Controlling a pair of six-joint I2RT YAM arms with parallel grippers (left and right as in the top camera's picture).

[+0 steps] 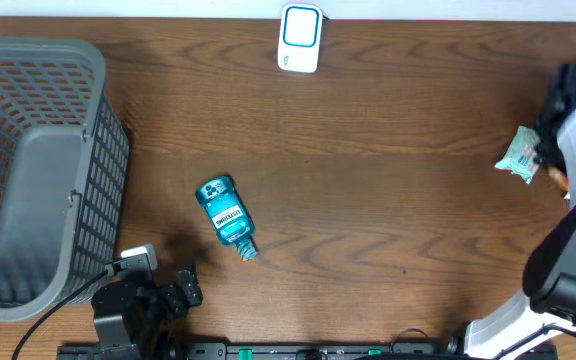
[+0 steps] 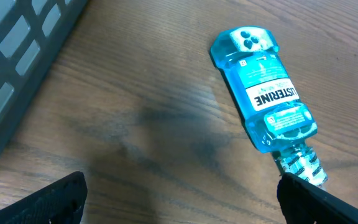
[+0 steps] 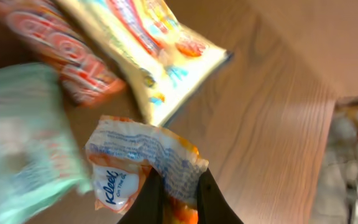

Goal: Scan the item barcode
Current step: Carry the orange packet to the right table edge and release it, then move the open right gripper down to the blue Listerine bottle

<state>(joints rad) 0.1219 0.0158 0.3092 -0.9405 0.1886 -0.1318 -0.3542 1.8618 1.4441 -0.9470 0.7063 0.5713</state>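
Right fingers [image 3: 149,202] pinching tissue pack [image 3: 135,168] edge, left fingers [image 2: 48,202] spread, open table [image 1: 388,150] around bottle [image 2: 263,93]

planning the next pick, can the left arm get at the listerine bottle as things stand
Probably yes: the left end effector is open, the Listerine bottle lies on bare tabletop just ahead, and the gray basket sits off to the side.

Table [image 1: 388,200]: dark brown top with a wavy wood grain, filling nearly the whole overhead view; matt, with a faint sheen. The same grain shows close up in the left wrist view [image 2: 135,81] and the right wrist view [image 3: 272,124].

Far edge: a narrow pale strip [image 1: 468,8], wall or floor, not clear which.

Light: even and from above; one soft, blurred shadow [image 2: 166,127] lies on the wood, near left.
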